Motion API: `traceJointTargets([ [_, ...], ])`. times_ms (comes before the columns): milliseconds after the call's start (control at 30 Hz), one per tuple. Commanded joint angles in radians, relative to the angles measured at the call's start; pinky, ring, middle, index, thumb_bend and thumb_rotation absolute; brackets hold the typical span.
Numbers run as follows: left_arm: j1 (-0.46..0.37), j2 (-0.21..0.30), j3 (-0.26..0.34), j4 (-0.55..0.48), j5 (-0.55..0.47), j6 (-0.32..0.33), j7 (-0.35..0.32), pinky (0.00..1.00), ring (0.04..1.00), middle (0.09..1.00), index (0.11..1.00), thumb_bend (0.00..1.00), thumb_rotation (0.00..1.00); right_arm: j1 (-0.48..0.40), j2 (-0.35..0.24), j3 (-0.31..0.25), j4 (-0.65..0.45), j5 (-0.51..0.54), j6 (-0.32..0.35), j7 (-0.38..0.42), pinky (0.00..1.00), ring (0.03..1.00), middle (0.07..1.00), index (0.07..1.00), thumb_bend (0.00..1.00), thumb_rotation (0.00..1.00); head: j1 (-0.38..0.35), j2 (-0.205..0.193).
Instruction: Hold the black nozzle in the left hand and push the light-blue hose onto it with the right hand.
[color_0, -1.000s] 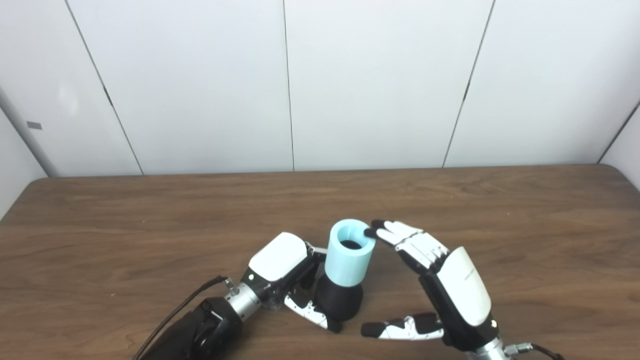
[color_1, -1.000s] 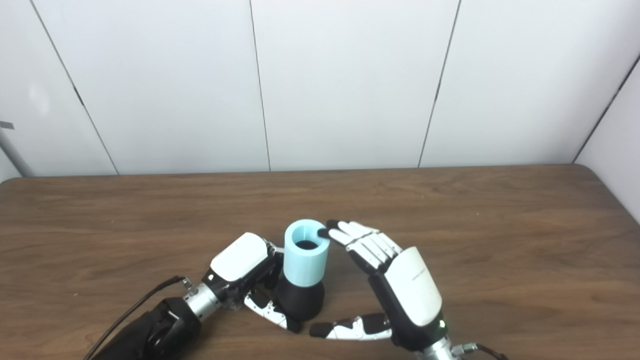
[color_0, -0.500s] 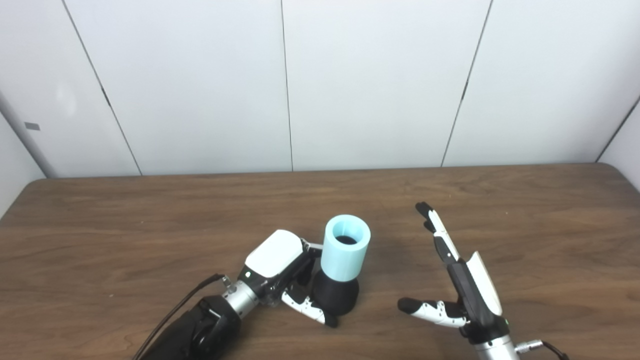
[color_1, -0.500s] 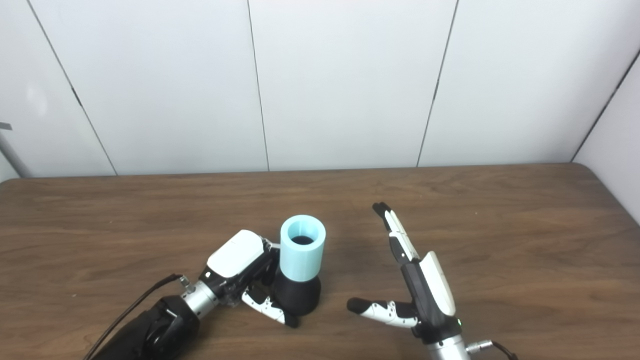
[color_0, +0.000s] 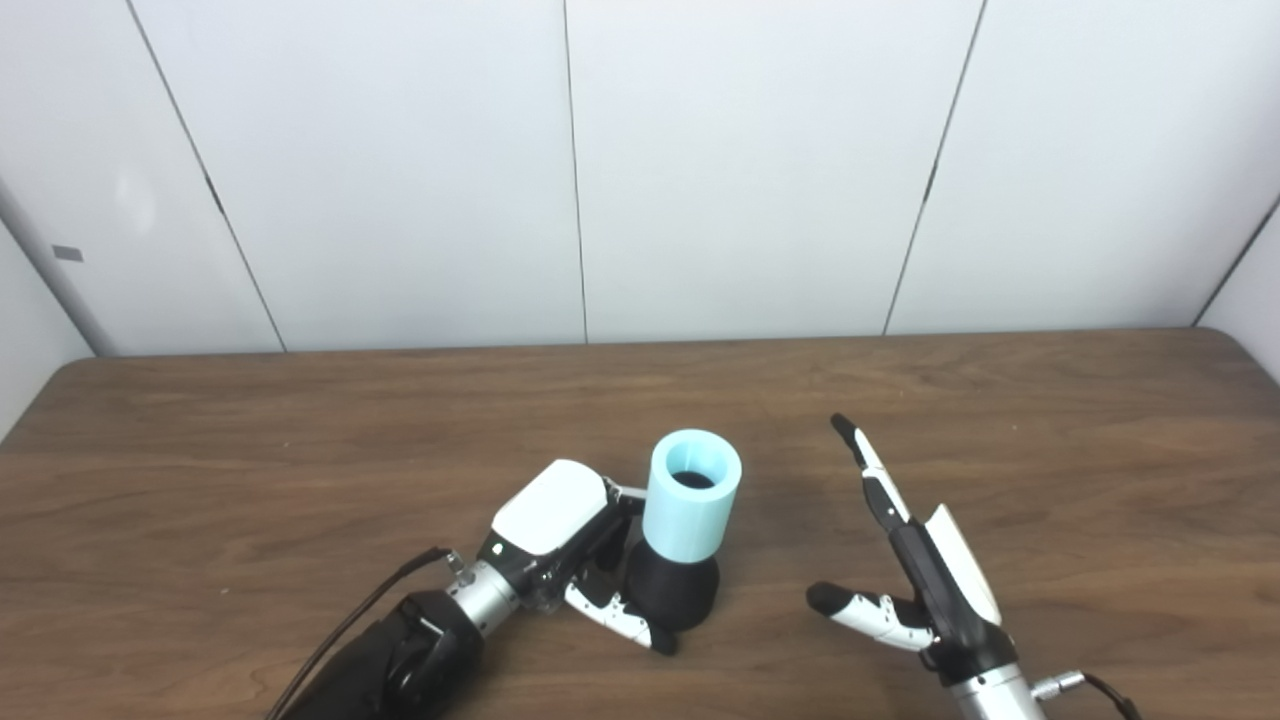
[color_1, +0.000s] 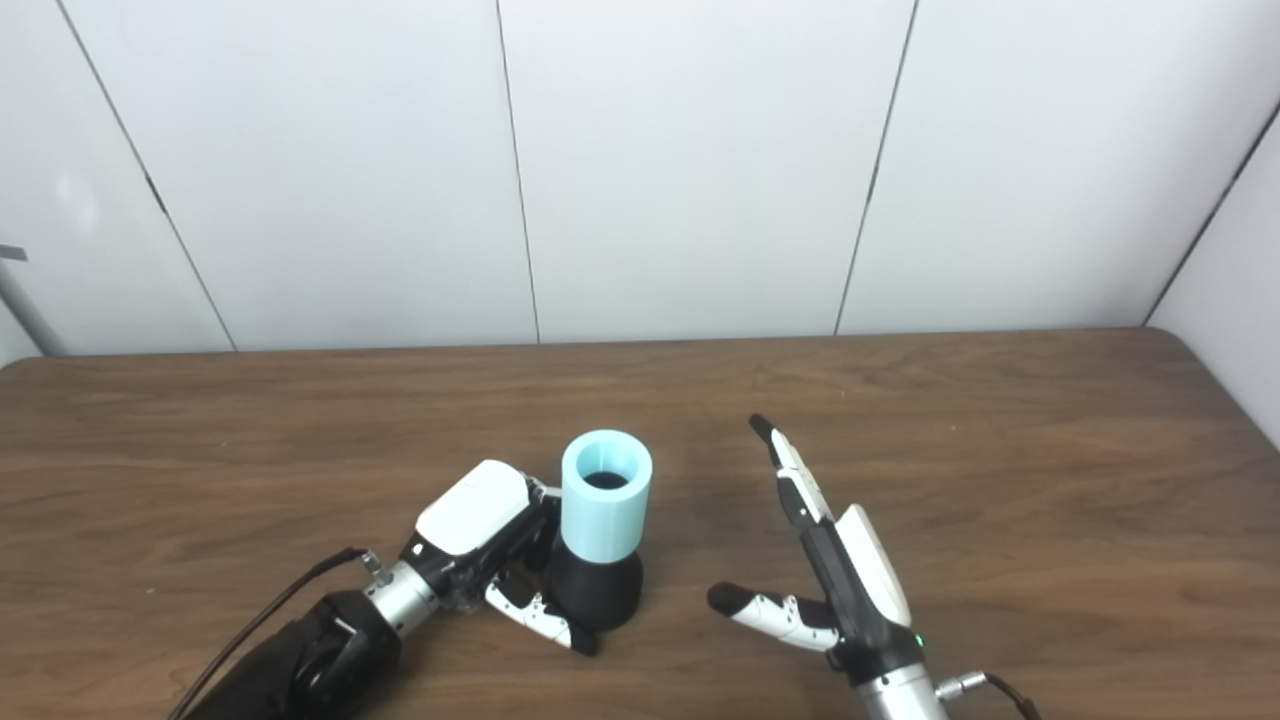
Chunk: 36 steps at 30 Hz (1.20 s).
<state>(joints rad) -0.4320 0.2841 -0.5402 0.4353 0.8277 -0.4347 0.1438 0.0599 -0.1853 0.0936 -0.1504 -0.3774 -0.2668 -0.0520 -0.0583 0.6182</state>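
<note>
No writing is legible in either view: on the bench the left robot hand clasps the black nozzle, which wears the upright light-blue hose, while the right robot hand stands well apart, fingers spread, empty.

No readable text, no labels, no brand marks, no numbers, no signs anywhere

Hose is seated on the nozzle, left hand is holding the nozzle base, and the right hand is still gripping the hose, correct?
Not quite. The right hand is open and clear of the light-blue hose, off to its right, as the left eye view shows. The hose does sit on the black nozzle, with the left hand at its base.
</note>
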Motion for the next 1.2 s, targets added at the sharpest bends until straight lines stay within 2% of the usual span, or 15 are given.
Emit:
traceJointTargets([
  [0,0.129,0.006,-0.044,0.133,0.027,0.061,-0.043,0.15,0.198,0.471,0.484,0.52,0.0,-0.01,0.003,-0.014,-0.046,0.026,0.001,0.004,0.99,1.0,1.0,1.0,0.88,0.88,-0.001,0.0],
  [133,0.13,0.006,-0.045,0.131,0.011,0.072,-0.083,0.2,0.241,0.472,0.486,0.52,0.0,-0.008,0.003,-0.014,-0.051,0.024,0.017,0.013,0.99,1.0,1.0,1.0,0.88,0.88,-0.001,0.0],
  [167,0.132,0.006,-0.041,0.124,0.0,0.082,-0.102,0.24,0.283,0.475,0.488,0.53,0.0,-0.009,0.002,-0.015,-0.05,0.023,0.019,0.014,0.99,1.0,1.0,1.0,0.88,0.88,-0.001,0.0],
  [233,0.134,0.006,-0.035,0.115,-0.019,0.093,-0.129,0.26,0.313,0.478,0.491,0.53,0.0,-0.009,0.002,-0.016,-0.049,0.023,0.02,0.016,0.99,1.0,1.0,1.0,0.88,0.88,-0.001,0.0],
  [267,0.134,0.007,-0.035,0.114,-0.028,0.093,-0.139,0.32,0.396,0.511,0.562,0.76,0.05,-0.009,0.002,-0.017,-0.048,0.024,0.022,0.016,0.99,1.0,1.0,1.0,0.88,0.88,-0.001,0.0],
  [333,0.131,0.009,-0.034,0.112,-0.043,0.099,-0.163,0.43,0.543,0.601,0.619,0.9,0.13,-0.009,0.001,-0.018,-0.046,0.023,0.021,0.016,0.99,1.0,1.0,1.0,0.88,0.88,-0.001,0.0],
  [400,0.129,0.012,-0.033,0.114,-0.055,0.097,-0.166,0.53,0.658,0.685,0.662,0.98,0.19,-0.009,0.0,-0.019,-0.045,0.023,0.022,0.017,0.99,1.0,1.0,1.0,0.88,0.88,-0.001,0.0],
  [500,0.127,0.014,-0.032,0.12,-0.067,0.089,-0.16,0.69,0.717,0.712,0.705,1.0,0.22,-0.008,0.001,-0.021,-0.046,0.022,0.028,0.018,0.99,1.0,1.0,1.0,0.88,0.88,0.0,0.0],
  [567,0.125,0.016,-0.034,0.119,-0.066,0.097,-0.166,0.72,0.738,0.734,0.734,1.0,0.24,-0.009,0.002,-0.022,-0.045,0.018,0.03,0.015,0.99,1.0,1.0,1.0,0.88,0.89,0.0,0.0],
  [833,0.123,0.023,-0.043,0.109,-0.056,0.128,-0.203,0.75,0.764,0.765,0.767,1.0,0.26,-0.01,0.008,-0.023,-0.04,0.011,0.024,0.006,0.98,1.0,1.0,1.0,0.87,0.88,-0.002,0.0],
  [933,0.12,0.028,-0.048,0.102,-0.055,0.143,-0.229,0.77,0.788,0.787,0.786,1.0,0.3,-0.01,0.009,-0.024,-0.039,0.017,0.024,0.008,0.98,1.0,1.0,1.0,0.87,0.87,-0.002,-0.001],
  [1000,0.117,0.032,-0.039,0.105,-0.089,0.139,-0.253,0.79,0.817,0.812,0.811,1.0,0.34,-0.009,0.01,-0.023,-0.038,0.009,0.024,0.005,0.98,1.0,1.0,1.0,0.87,0.88,-0.003,-0.001],
  [1100,0.114,0.051,-0.024,0.067,-0.163,0.173,-0.343,0.85,0.874,0.865,0.866,1.0,0.38,-0.012,0.012,-0.022,-0.032,0.001,0.023,0.0,0.98,1.0,1.0,1.0,0.88,0.89,-0.003,-0.006],
  [1167,0.121,0.087,-0.015,-0.016,-0.221,0.243,-0.451,0.92,0.949,0.933,0.938,1.0,0.41,-0.014,0.014,-0.021,-0.029,0.002,0.025,0.0,0.98,1.0,1.0,1.0,0.88,0.89,0.004,-0.008],
])
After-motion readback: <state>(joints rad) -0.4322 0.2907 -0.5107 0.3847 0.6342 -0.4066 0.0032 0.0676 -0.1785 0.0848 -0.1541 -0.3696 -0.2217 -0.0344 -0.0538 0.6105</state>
